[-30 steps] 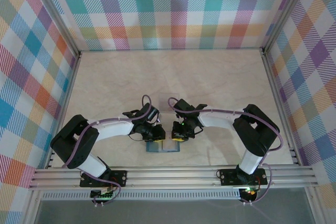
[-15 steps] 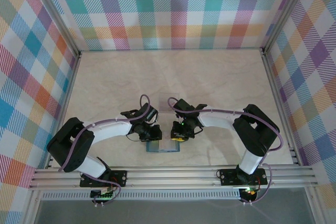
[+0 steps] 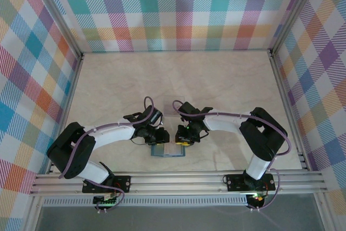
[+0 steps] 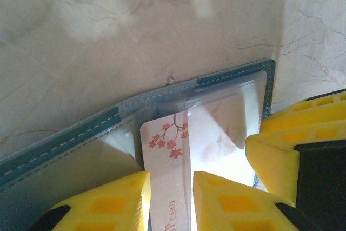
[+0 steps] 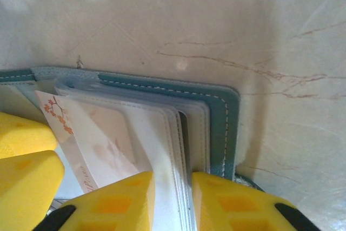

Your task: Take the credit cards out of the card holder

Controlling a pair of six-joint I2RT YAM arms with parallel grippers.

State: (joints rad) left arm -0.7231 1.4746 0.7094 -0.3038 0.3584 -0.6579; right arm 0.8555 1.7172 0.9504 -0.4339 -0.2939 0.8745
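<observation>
Two grippers meet over the card holder (image 3: pixel 167 152), which lies opened flat on the table (image 3: pixel 216 79) near its front edge, between the arms. Left gripper (image 4: pixel 172 179): jaws narrowly apart on either side of a white credit card (image 4: pixel 168 147) with red blossoms, which sticks partway out of a clear sleeve (image 4: pixel 227 128); whether they pinch it cannot be told. Right gripper (image 5: pixel 173 179): jaws narrowly apart around the stacked sleeves (image 5: pixel 157 133) of the holder's right half, grip likewise not discernible.

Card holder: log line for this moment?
state: card holder open on table | left tool: straddles flowered credit card, partly unsleeved | right tool: straddles clear sleeves | grip: unclear both
</observation>
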